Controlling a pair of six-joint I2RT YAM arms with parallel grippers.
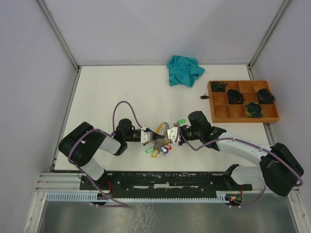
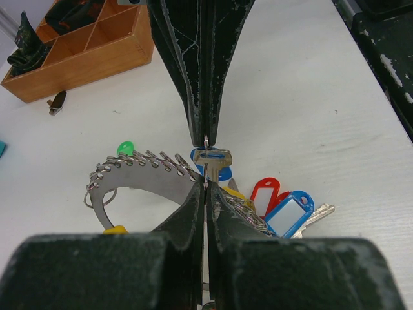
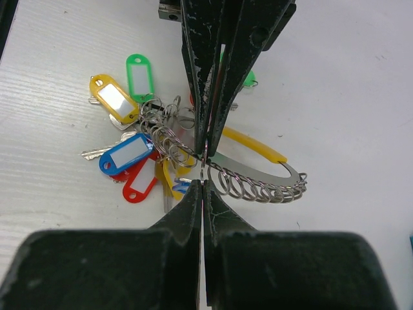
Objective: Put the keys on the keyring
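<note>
White table (image 1: 121,82), bunched colour-tagged keys (image 3: 129,154)

White table (image 1: 146,92) boxed in by pale grey walls (image 1: 160,29).
Metal posts (image 1: 59,35) climb from the far corners, a slotted aluminium rail (image 1: 58,180) borders the near edge, and the light is soft and even.

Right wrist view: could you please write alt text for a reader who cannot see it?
The right hand, shut, pinches the silver keyring, strung with small loops, over a white table. Keys with green, yellow, blue and red tags lie bunched at the picture's left.
</note>
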